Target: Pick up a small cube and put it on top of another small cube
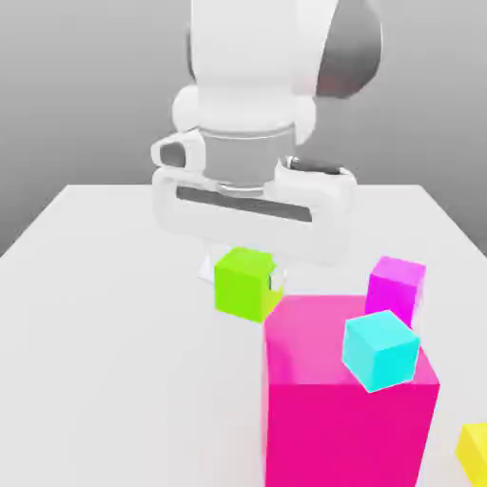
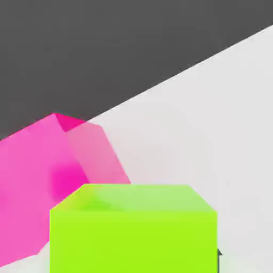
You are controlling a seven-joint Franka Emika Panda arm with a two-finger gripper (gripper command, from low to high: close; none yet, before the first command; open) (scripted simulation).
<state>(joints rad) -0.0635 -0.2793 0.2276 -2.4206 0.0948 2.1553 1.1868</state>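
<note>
The small lime-green cube [image 1: 245,282] hangs under my hand, off the white table, with my gripper [image 1: 243,276] shut on it; a white fingertip [image 1: 205,271] shows at the cube's side. In the hand view the green cube [image 2: 133,229] sits close to the camera. It is just to the exterior view's left of the big pink block [image 1: 347,409], near that block's top back corner. A small cyan cube [image 1: 380,350] appears to rest on the pink block's top. At the exterior view's lower right edge lies a small yellow cube [image 1: 474,452].
A small magenta cube [image 1: 397,288] stands behind the pink block on the exterior view's right. The pink block [image 2: 48,181] also shows beside the green cube in the hand view. The white table [image 1: 105,314] stretches to the exterior view's left.
</note>
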